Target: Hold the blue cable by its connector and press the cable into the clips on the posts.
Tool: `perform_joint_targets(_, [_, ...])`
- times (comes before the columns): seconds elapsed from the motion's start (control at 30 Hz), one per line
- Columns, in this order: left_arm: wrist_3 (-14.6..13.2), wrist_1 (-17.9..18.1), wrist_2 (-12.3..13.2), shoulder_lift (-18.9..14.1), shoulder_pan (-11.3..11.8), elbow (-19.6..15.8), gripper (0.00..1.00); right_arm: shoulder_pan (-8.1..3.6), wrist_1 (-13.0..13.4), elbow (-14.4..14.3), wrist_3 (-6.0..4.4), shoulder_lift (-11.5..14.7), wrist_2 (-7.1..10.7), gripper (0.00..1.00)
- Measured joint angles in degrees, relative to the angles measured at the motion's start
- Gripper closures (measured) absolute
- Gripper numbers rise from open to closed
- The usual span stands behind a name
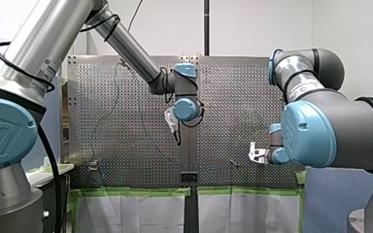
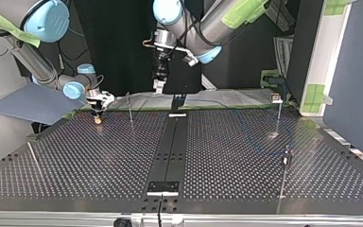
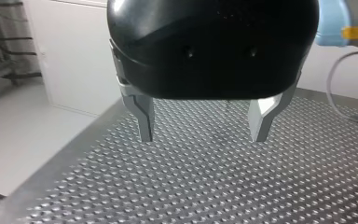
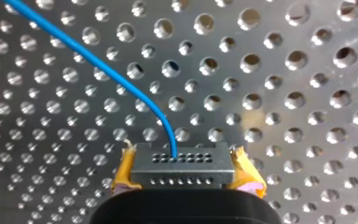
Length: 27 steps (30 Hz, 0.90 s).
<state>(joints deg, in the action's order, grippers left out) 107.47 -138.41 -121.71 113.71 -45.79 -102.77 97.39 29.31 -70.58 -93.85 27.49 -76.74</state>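
In the right wrist view my right gripper (image 4: pixel 185 161) is shut on a small dark connector (image 4: pixel 182 173) with rows of holes, one yellow pad (image 4: pixel 125 169) on each side. The blue cable (image 4: pixel 98 60) leaves the connector's top and curves away across the perforated plate. In the top view my right gripper (image 2: pixel 98 114) hangs low over the table's far left part, beside a thin post (image 2: pixel 130 108). My left gripper (image 3: pixel 202 138) is open, its metal fingers (image 3: pixel 145 126) bare, above the plate. It hovers near the table's middle (image 1: pixel 173 127), (image 2: pixel 158 86).
Two more posts stand at the top view's right, one with a clip on top (image 2: pixel 277 98) and one nearer the camera (image 2: pixel 286 158). A dark rail (image 2: pixel 170 146) runs down the table's middle. Green tape (image 1: pixel 131 191) lines the table's edge in the front view.
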Motion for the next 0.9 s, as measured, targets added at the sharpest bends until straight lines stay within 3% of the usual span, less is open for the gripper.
perform_joint_targets(0.2, [0.2,2.8,1.4,-2.8,0.4,-2.8,0.00,-0.07,-1.0,-0.6,0.53,0.0,-0.93,0.75])
perform_joint_targets(0.5, [0.3,7.9,1.0,-7.6,0.0,-7.9,0.00,-0.05,-1.2,-1.9,1.55,0.1,-1.19,0.75])
perform_joint_targets(0.9, [1.2,14.3,1.4,-4.7,-0.1,-14.3,0.00,0.22,-1.3,-2.6,2.17,0.9,-0.09,0.75])
